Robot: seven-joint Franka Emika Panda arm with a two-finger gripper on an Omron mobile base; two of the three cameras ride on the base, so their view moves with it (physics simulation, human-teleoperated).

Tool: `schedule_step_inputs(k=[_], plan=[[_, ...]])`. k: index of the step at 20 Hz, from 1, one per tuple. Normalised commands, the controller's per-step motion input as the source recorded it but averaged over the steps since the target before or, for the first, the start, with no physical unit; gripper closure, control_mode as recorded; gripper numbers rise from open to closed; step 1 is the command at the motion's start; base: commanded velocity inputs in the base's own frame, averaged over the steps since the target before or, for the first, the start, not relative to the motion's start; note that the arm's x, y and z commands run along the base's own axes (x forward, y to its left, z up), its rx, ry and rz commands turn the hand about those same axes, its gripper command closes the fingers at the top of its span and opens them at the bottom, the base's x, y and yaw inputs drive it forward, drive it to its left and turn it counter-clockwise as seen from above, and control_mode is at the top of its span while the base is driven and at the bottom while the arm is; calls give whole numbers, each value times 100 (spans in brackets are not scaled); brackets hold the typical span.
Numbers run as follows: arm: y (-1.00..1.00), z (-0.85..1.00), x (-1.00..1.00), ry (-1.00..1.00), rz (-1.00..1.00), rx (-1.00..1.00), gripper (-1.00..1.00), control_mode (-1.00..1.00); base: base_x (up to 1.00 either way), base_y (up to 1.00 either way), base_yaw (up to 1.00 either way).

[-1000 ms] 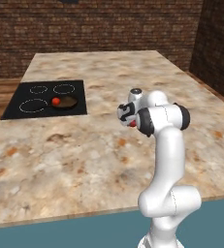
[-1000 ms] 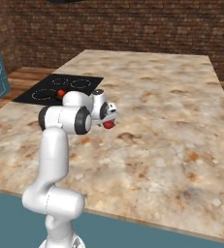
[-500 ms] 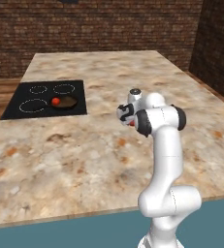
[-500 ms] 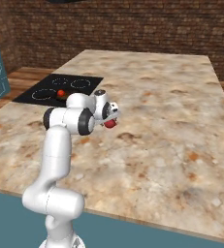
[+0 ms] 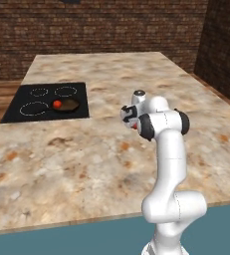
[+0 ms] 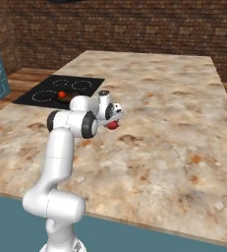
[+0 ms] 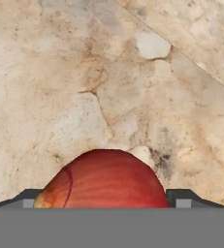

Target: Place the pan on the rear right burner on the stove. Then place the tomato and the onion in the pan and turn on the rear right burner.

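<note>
**Onion held in the tool above the desk, pan and tomato on the stove**

Seen from the hand: a dark red, faintly striped onion bulb point(image 7: 104, 179) sitting between the two small dark fingertips point(image 7: 184, 197) of the tool point(image 7: 104, 201), pressed from both sides, with mottled beige stone desk point(image 7: 60, 72) below and a straight seam in the stone running across the upper right corner.

From the right base view: the white arm's two-finger tool point(image 6: 113, 120) closed around the small red bulb point(image 6: 113, 125), held above the desk point(image 6: 174, 147) near its middle, well apart from the stove. Same grip partly visible in the left base view, with a sliver of red point(image 5: 134, 126) just under the tool point(image 5: 129, 117), largely hidden by the arm's dark joint.

Far left on the desk point(image 5: 61, 159): the flat glossy black glass cooktop point(image 5: 17, 112) with three thin white rings in view. Small round shallow dark brown pan point(image 5: 68, 105) resting on its right side, nearer the front edge of the glass. Tiny bright orange-red tomato ball point(image 5: 57, 104) touching or just beside the pan's left rim; cannot tell whether inside or outside. White ring, the rear right burner point(image 5: 65, 91), lying bare just behind the pan.

Right base view: same black cooktop point(image 6: 36, 93), tomato point(image 6: 62, 94) by the pan point(image 6: 68, 98), which is partly hidden by the arm.
</note>
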Motion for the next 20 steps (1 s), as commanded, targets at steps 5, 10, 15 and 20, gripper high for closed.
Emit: schedule_step_inputs(k=[5, 10, 15, 20], plan=[[9, 2, -66, -3, 0, -1, 100, -100, 0, 0, 0], [16, 8, -100, -1, 0, 0, 100, -100, 0, 0, 0], [13, 3, -100, -1, -3, 0, 100, -100, 0, 0, 0], [3, 17, -100, 0, -6, 0, 100, -100, 0, 0, 0]])
